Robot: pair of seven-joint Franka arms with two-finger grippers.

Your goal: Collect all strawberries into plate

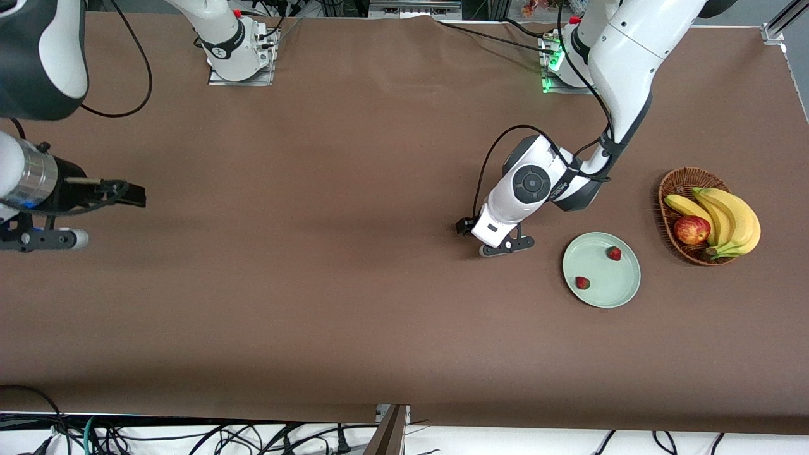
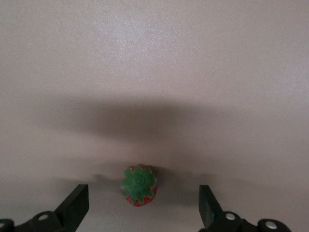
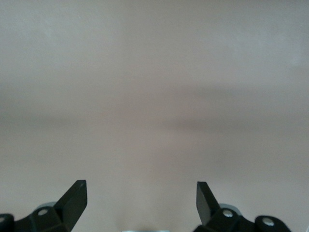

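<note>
Red berries: two strawberries (image 1: 614, 253) (image 1: 582, 282) are already seen in the mint plate (image 1: 616, 294), which sits beside the wicker basket (image 1: 673, 189) toward the left arm's end of the tabletop (image 1: 316, 284). A third strawberry (image 2: 139, 185) is left on the bare tabletop, seen only in the left wrist view. It stands with its green cap facing up at the camera, so its long axis is judged roughly vertical. The left gripper (image 2: 142, 205) is held low, just beside the plate, fingers spread wide either side of the berry, nothing gripped. The right gripper (image 3: 141, 200) is moving over bare tabletop, wide open, empty. Judged two-thirds done.
</note>
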